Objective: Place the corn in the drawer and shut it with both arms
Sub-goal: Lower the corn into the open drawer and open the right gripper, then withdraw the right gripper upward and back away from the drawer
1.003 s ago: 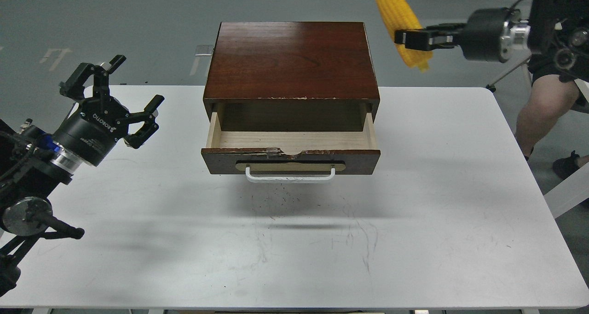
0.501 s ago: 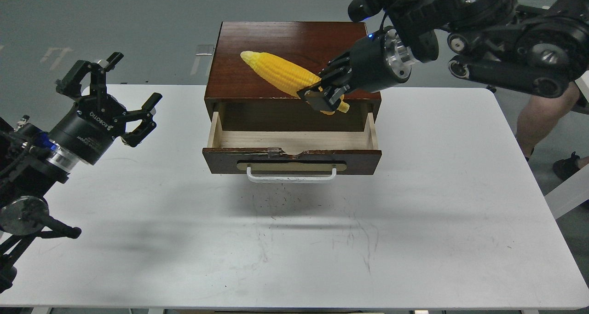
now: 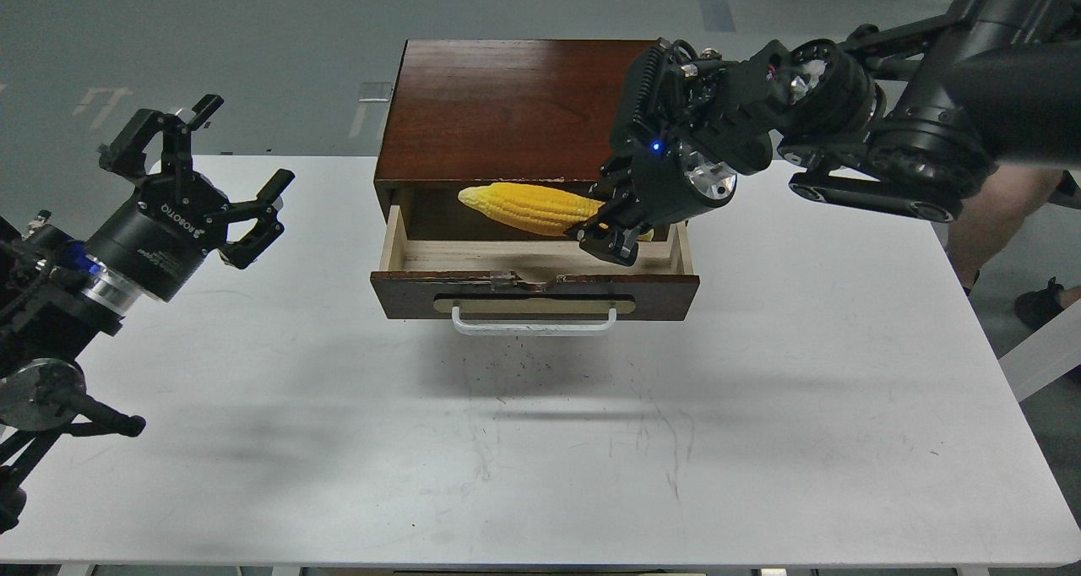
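corn status: the tapered yellow corn cob with ridged kernel rows (image 3: 530, 208) has come down from above the cabinet top to the mouth of the wide shallow dark-brown wood drawer with pale interior (image 3: 534, 282). half a second ago it lay over the dark red-brown wooden cabinet (image 3: 507, 107) lid; now it hangs lengthwise over the open drawer cavity, tip toward the bench's left edge, thick end toward the right edge. it looks just above the drawer floor, not yet resting on it; contact cannot be confirmed from this view.

right pincer (image 3: 610, 236): closed around the thick end of the cob, fingers pointing down and left into the drawer's right part. right arm has swung low over the cabinet's right front corner.

left pincer (image 3: 203, 175): fingers spread wide, holding nothing, hovering over the bench near its far left corner, well apart from the cabinet. barely moved across the last second.

drawer: pulled out toward the bench's near edge, white bar handle (image 3: 534, 323) free, position unchanged.

judgement: transport is nearly done; what remains is release of the cob, then withdrawal and a push on the drawer front with both arms. the cob appears to fit lengthwise. risk: the right fingers sit close to the drawer's right wall, so they may brush it on opening.
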`<action>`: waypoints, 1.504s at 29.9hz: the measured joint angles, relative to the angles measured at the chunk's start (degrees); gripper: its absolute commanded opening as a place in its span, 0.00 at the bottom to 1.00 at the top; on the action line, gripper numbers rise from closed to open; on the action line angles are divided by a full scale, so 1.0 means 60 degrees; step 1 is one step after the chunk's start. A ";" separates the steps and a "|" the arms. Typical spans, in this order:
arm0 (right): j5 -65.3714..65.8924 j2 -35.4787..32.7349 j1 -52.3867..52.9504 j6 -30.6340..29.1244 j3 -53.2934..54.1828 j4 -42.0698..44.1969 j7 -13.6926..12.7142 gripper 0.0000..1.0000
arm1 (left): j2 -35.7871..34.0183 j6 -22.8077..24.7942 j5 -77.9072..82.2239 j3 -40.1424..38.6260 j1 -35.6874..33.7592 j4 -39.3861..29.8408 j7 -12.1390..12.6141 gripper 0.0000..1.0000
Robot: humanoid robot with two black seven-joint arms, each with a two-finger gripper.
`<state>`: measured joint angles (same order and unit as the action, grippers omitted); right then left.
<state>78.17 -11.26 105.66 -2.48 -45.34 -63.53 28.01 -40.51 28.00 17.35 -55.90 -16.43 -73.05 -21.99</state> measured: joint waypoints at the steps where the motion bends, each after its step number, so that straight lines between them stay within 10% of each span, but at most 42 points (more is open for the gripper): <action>1: -0.0006 0.0000 -0.0038 0.0005 -0.0002 0.0006 0.0000 0.78 | -0.0004 0.0000 0.0000 0.0000 0.0000 -0.0004 0.0000 1.00; 10: -0.0087 -0.0115 -0.0090 0.0248 0.0051 -0.0003 -0.0001 0.99 | -0.0015 0.0000 -0.0005 0.0000 0.0014 -0.0008 0.0003 1.00; 26: -0.4866 -0.2910 -0.0501 0.0331 0.2511 -0.0153 -0.0004 1.00 | -0.0017 0.0000 -0.0006 0.0000 0.0015 -0.0013 0.0003 1.00; 34: -0.7844 -0.5129 -0.4780 0.0380 0.5998 -0.0123 -0.0005 1.00 | -0.0017 0.0000 0.0008 0.0013 0.0015 -0.0013 -0.0159 1.00; 45: -1.0398 -0.5213 -1.0593 0.0235 1.0358 0.0223 -0.0004 1.00 | -0.0545 0.0000 0.2344 -0.0150 -0.0768 -0.1225 -0.0772 1.00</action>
<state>15.78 -42.54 42.10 -1.07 16.81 -62.19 27.98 -43.78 28.00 31.41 -56.80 -21.04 -80.40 -26.62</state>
